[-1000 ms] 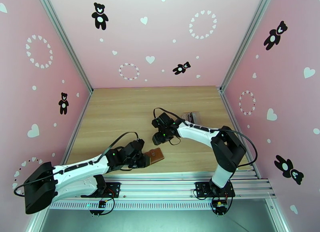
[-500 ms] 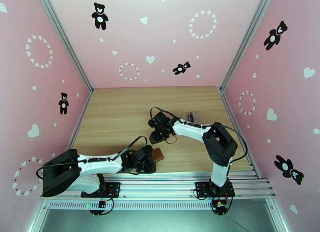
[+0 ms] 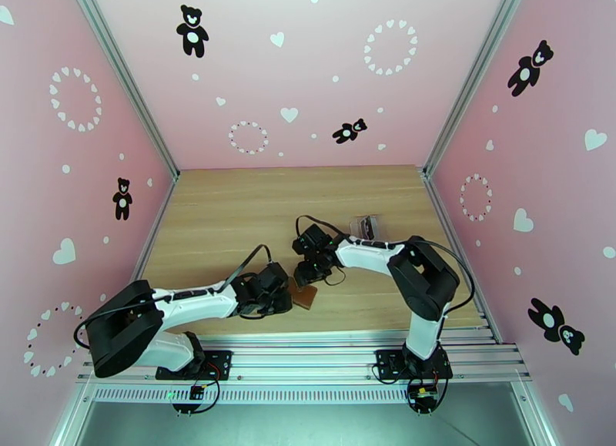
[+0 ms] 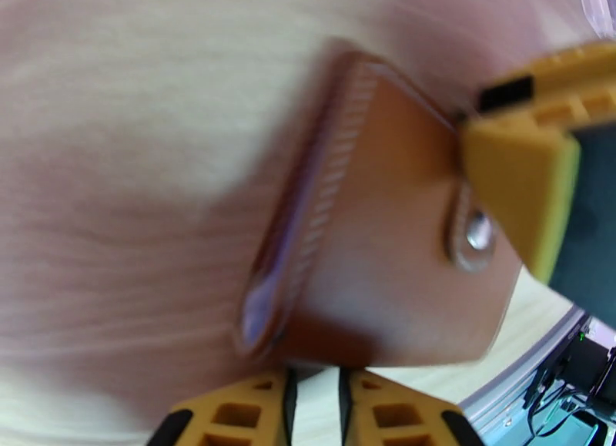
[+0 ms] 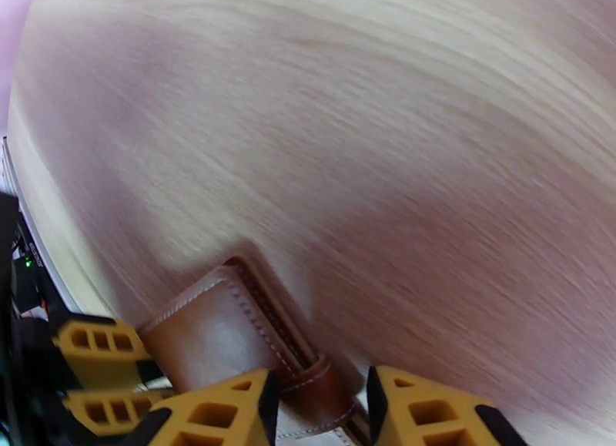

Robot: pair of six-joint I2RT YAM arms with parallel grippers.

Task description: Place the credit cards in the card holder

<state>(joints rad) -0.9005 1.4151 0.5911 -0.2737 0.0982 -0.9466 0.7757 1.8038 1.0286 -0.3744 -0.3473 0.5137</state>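
The brown leather card holder (image 3: 306, 296) lies near the table's front edge. In the left wrist view the card holder (image 4: 385, 239) is folded, its metal snap (image 4: 477, 232) facing up. My left gripper (image 3: 291, 295) is just off its near edge, fingers (image 4: 231, 413) almost together. My right gripper (image 3: 309, 280) reaches down from behind. It stands open in the right wrist view, gripper (image 5: 322, 397) straddling the leather snap tab (image 5: 312, 370). One of its fingertips (image 4: 523, 186) sits beside the snap. The credit cards are hidden from me.
A clear plastic box (image 3: 364, 226) with something dark in it sits behind the right arm. Bare wooden table (image 3: 231, 209) stretches to the back and left. Pink walls close in three sides, and a metal rail (image 3: 308, 340) runs along the front.
The right gripper has come down and forward onto the card holder. The left arm has shifted right and its elbow has swung, keeping the card holder at its fingertips.
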